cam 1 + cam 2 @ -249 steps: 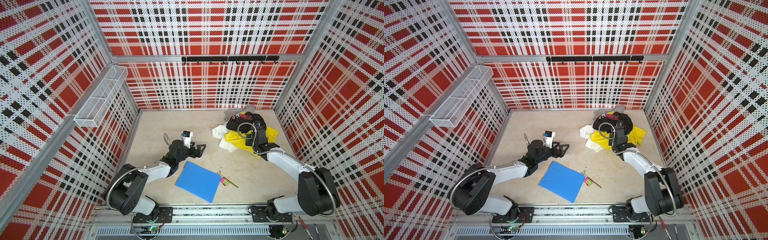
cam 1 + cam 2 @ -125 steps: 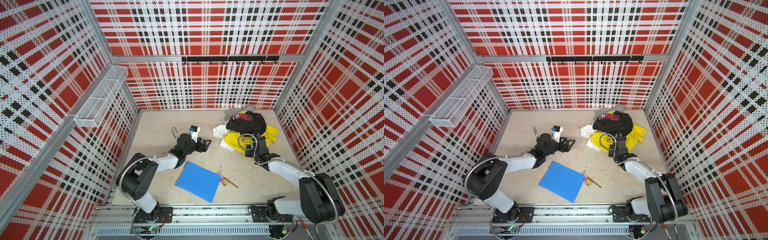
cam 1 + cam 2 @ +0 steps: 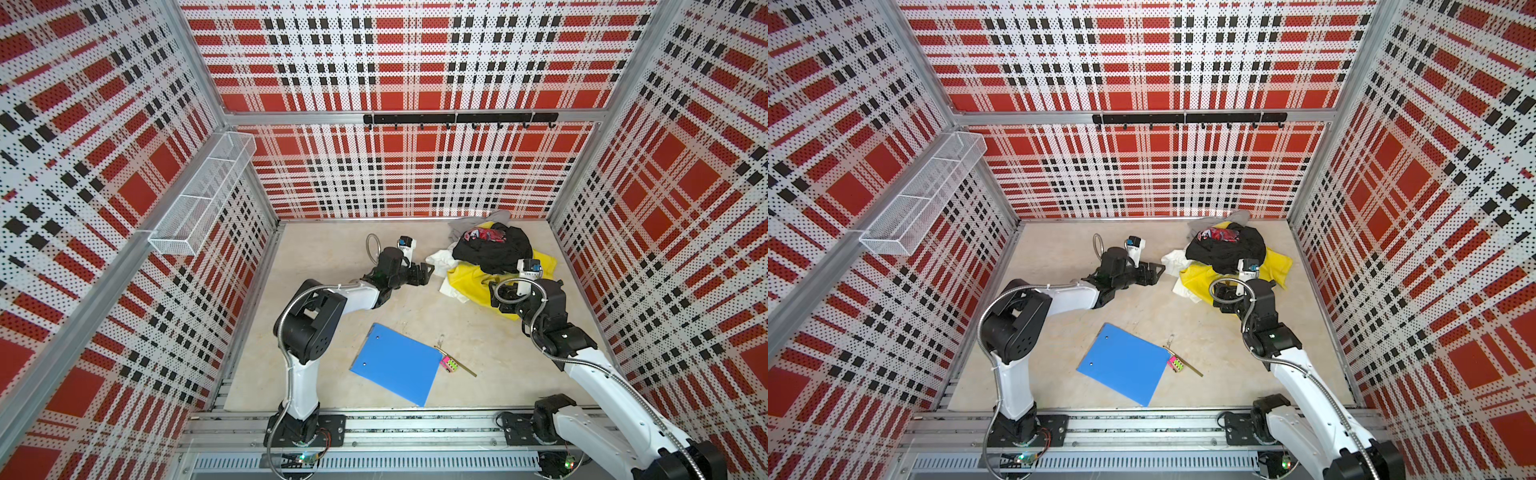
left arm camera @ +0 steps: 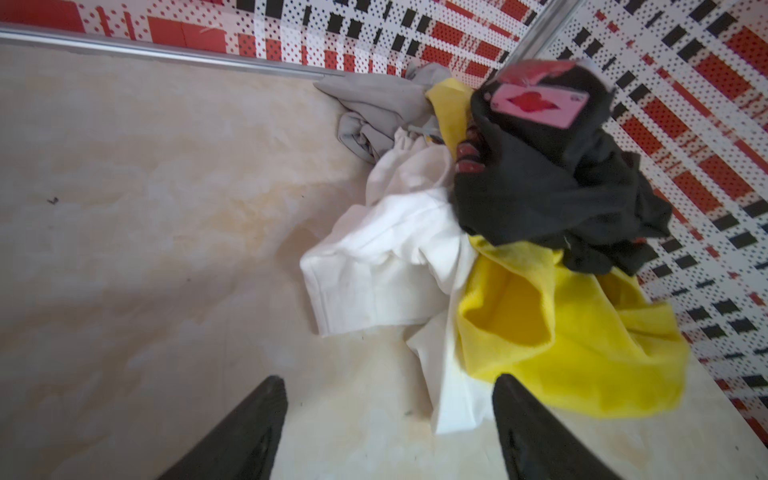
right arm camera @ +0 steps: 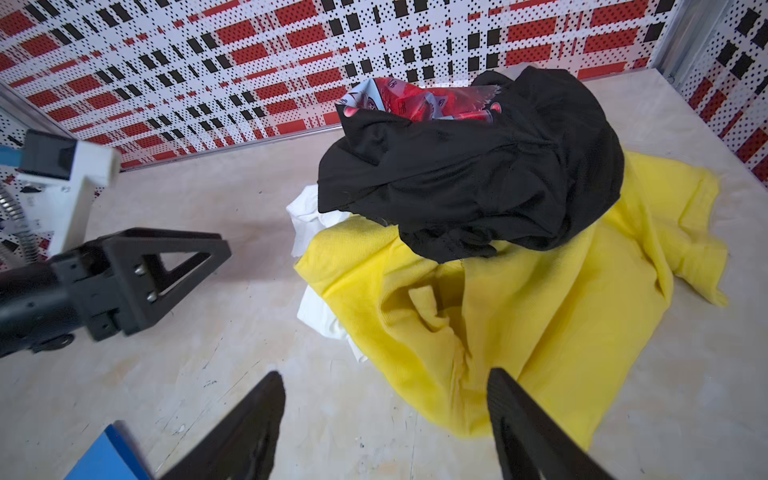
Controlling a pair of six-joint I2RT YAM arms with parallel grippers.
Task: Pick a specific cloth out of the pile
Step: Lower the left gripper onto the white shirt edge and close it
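The black garment (image 5: 478, 174) has a red-patterned piece (image 5: 415, 104) on top, a bright yellow garment (image 5: 540, 332) beneath it, and a plain white cloth (image 4: 386, 257) and a grey garment (image 4: 374, 99) beside it. The walls (image 3: 415, 166) are red, white and black plaid.

1. The pile (image 3: 494, 253) sits in the back right corner of the tabletop (image 3: 332, 257).
2. The cloth (image 3: 442, 259) sticks out from under its left side.
3. The left tool (image 3: 424, 272) is just left of the cloth; the right tool (image 3: 496, 299) is before the pile.
4. A folder (image 3: 395, 363) lies front centre.
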